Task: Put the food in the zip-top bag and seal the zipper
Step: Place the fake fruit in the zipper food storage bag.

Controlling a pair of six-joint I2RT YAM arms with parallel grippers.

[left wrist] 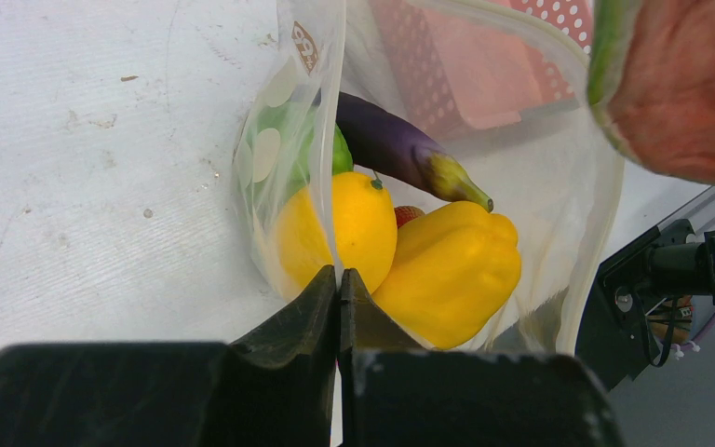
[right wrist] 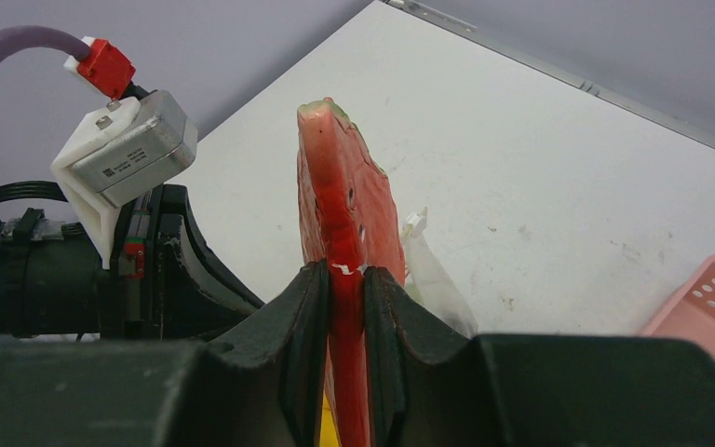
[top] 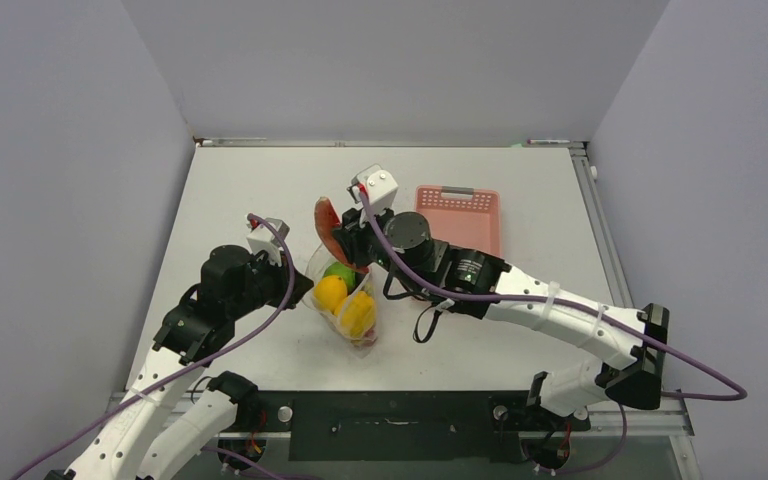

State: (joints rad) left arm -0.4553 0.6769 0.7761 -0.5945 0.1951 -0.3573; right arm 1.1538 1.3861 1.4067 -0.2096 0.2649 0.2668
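My right gripper [right wrist: 344, 275] was clamped on the red slice [right wrist: 340, 186], up by the mouth of the zip-top bag [left wrist: 545, 177]. My left gripper [left wrist: 338, 277] pinched the bag's rim, holding it open. Lemon [left wrist: 365, 223], yellow pepper [left wrist: 451, 275] and eggplant [left wrist: 391, 140] lay inside. Best, I judged: lower the slice edge-on, clear of the rim, then let go.
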